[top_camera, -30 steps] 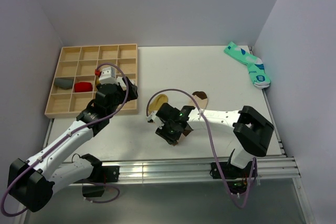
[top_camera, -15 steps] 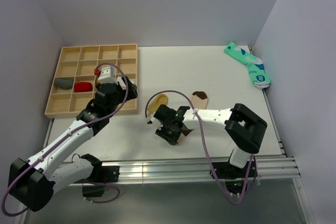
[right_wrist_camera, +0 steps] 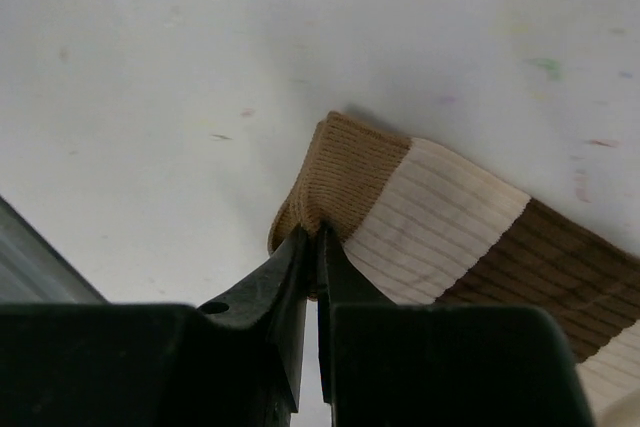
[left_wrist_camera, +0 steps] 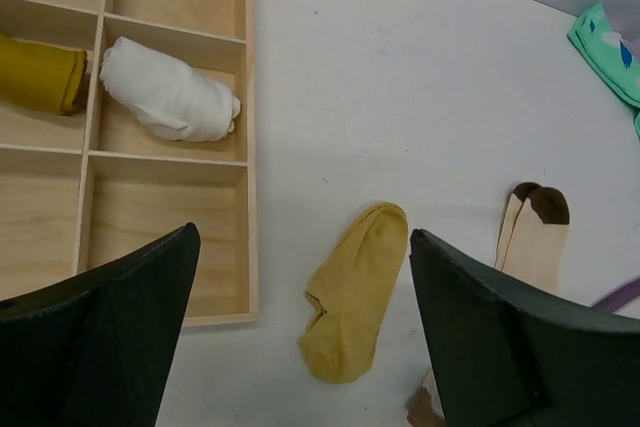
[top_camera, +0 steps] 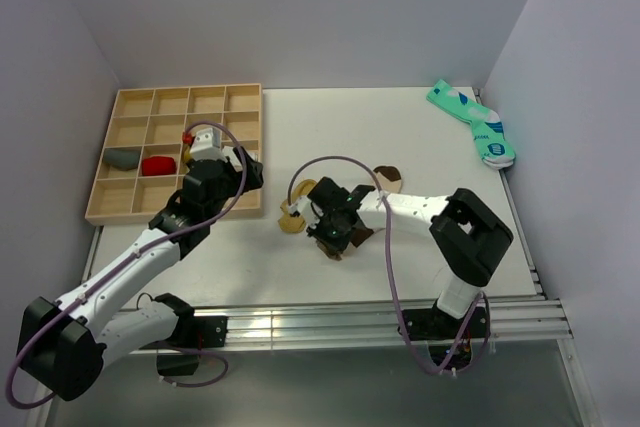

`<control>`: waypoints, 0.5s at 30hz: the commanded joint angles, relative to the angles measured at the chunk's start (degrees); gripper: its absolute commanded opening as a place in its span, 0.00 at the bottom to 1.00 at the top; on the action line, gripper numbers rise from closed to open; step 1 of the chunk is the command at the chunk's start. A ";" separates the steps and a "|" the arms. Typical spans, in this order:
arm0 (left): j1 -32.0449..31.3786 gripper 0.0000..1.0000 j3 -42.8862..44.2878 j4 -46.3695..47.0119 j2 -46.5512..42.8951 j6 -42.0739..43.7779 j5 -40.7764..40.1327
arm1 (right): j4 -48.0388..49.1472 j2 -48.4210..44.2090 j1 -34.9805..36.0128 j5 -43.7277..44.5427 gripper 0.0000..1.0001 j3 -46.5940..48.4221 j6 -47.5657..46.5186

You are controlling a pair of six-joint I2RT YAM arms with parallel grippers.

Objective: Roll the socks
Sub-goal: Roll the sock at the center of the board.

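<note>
Right gripper (right_wrist_camera: 313,239) — 2 fingers pinched tight on the tan cuff of the beige banded sock (right_wrist_camera: 455,237); the rest of it trails off over the table (top_camera: 400,127). Left gripper (top_camera: 250,172) spread wide over the tray (top_camera: 110,209) corner — mustard sock (left_wrist_camera: 355,292) flat beyond it, untouched.
</note>
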 commanded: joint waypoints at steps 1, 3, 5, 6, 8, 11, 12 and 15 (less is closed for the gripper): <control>0.18 0.90 -0.94 4.92 0.84 1.19 3.02 | 1.87 -1.52 -6.13 -6.04 0.10 1.23 -5.38; 0.18 0.85 -2.25 7.73 1.28 1.46 5.47 | 1.17 -3.01 -8.43 -9.13 0.08 1.50 -7.58; 0.18 0.82 -3.40 10.63 1.63 2.25 7.68 | 0.64 -5.11 -11.16 -13.60 0.08 1.32 -9.77; 0.09 0.78 -4.54 13.69 1.81 2.42 9.95 | -0.14 -5.64 -11.95 -15.19 0.07 1.32 -10.66; 0.18 0.75 -5.77 17.04 2.86 3.48 12.77 | -0.50 -7.05 -13.35 -18.61 0.07 1.24 -12.50; 0.00 0.63 -7.53 23.81 5.93 4.88 18.22 | -0.59 -9.51 -14.59 -20.57 0.06 0.18 -13.13; 0.00 0.59 -7.88 26.00 6.90 5.24 19.45 | 0.11 -9.87 -14.59 -19.96 0.06 0.01 -12.69; -0.35 0.57 -7.71 27.43 9.81 5.15 20.43 | -0.07 -8.90 -14.50 -16.37 0.11 0.36 -10.93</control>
